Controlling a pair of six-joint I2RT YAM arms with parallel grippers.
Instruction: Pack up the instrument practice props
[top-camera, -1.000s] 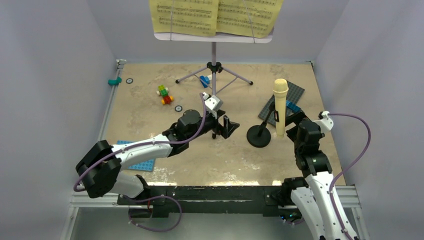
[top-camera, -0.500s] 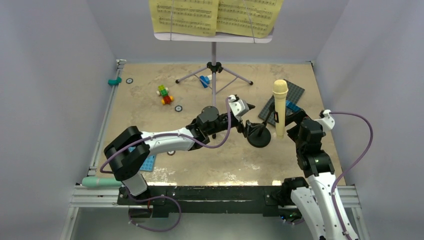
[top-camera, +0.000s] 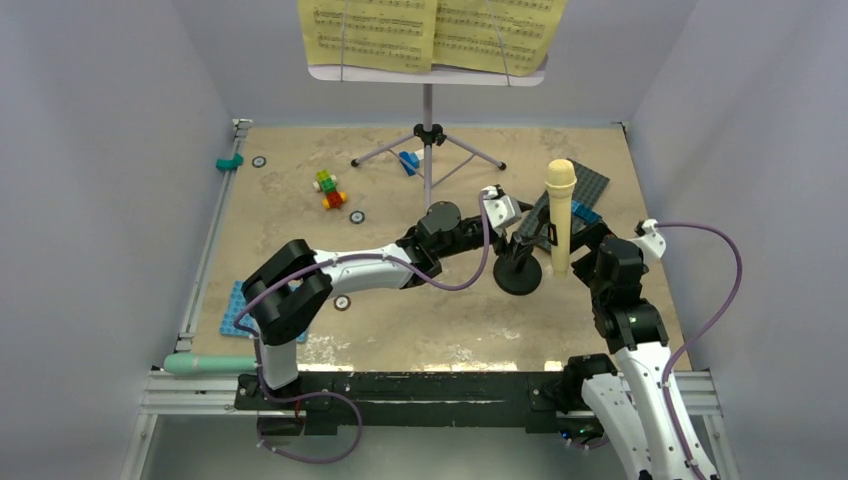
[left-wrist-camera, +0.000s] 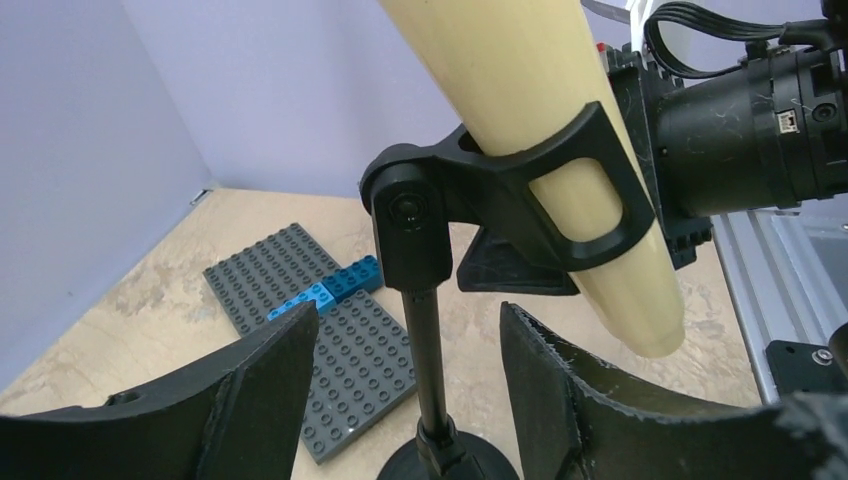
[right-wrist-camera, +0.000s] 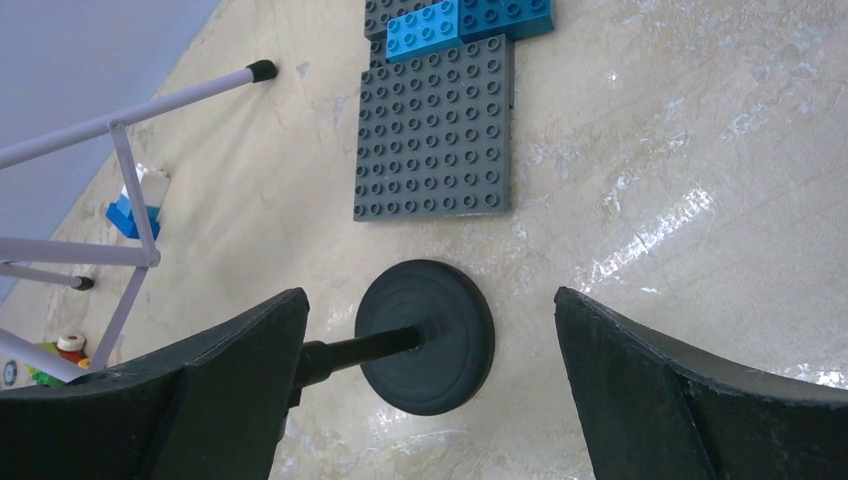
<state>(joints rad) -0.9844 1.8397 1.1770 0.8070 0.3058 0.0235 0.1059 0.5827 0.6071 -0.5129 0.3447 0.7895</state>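
The cream microphone sits tilted in the clip of the black round-base mic stand. My left gripper is open, with one jaw on each side of the stand's pole and below the microphone; neither jaw touches it. My right gripper is open and empty just right of the microphone's lower end. From above it frames the stand's base. The yellow sheet-music pages rest on the lilac desk of the tripod music stand at the back.
A grey baseplate with blue bricks lies behind the mic stand. A blue baseplate lies front left. Colourful bricks and a blue brick lie near the tripod legs. A mint cylinder lies on the near rail.
My left arm has reached right across the table, and its open jaws have come round the mic stand's pole. The right arm and the microphone have not moved.
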